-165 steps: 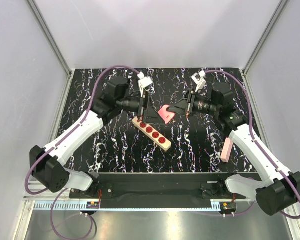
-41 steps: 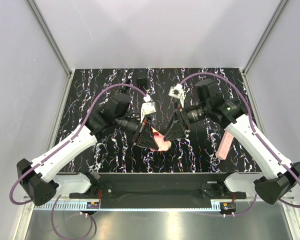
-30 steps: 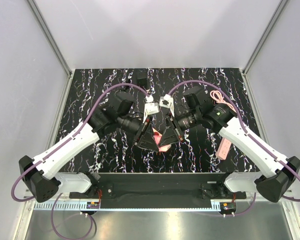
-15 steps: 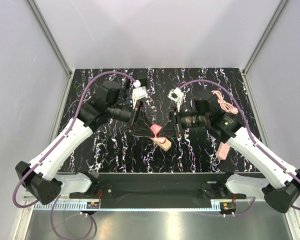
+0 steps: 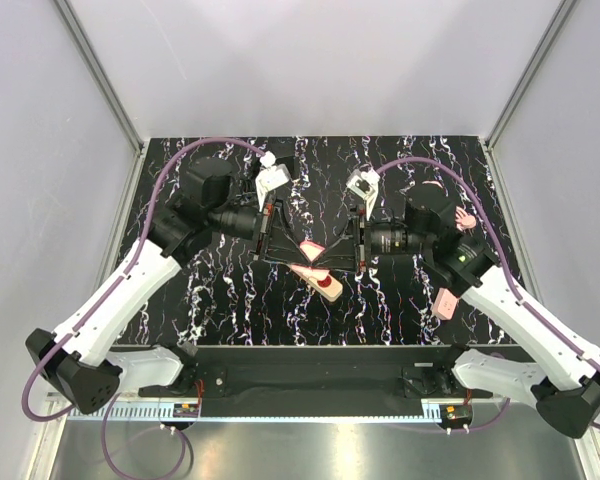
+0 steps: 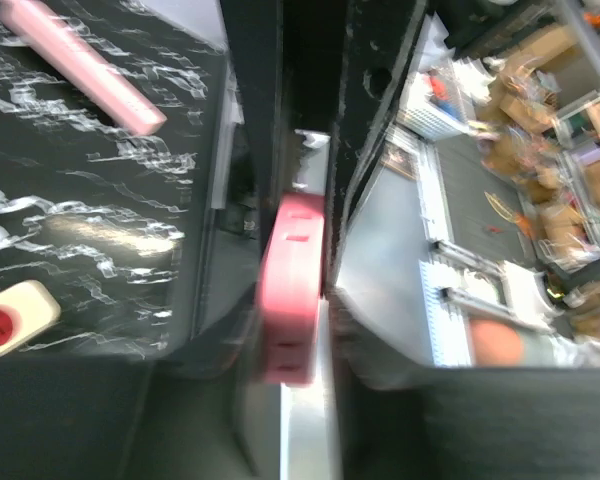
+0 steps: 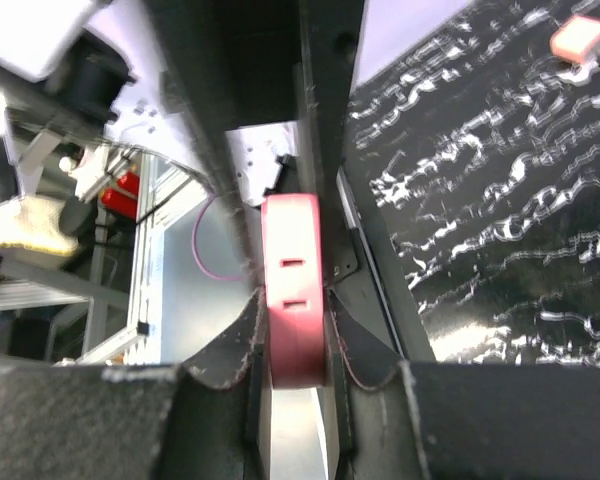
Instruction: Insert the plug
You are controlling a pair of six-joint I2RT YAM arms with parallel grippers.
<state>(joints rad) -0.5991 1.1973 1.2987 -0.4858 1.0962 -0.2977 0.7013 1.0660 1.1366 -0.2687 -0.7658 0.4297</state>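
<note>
A flat pink block [image 5: 310, 245] with two slots hangs above the table's middle, pinched from both sides. My left gripper [image 5: 298, 248] is shut on its left end, and the left wrist view shows the block [image 6: 292, 290] between the dark fingers [image 6: 352, 200]. From the right, my right gripper [image 5: 326, 252] is shut on it too, both pads pressed to the block [image 7: 293, 300]. The cream power strip [image 5: 318, 282] with red sockets lies just in front of them. A small black boxy plug [image 5: 285, 164] sits near the back edge, partly hidden behind my left wrist.
A pink bar [image 5: 446, 300] lies by the right arm and also shows in the left wrist view as a pink bar [image 6: 80, 65]. A coiled pink cable [image 5: 462, 215] rests at the right behind the right wrist. Grey walls close in three sides.
Both grippers have carried the pink block slightly towards the near edge and a little higher. The power strip's end now shows in front of them. The left jaws were wide open and have closed.
</note>
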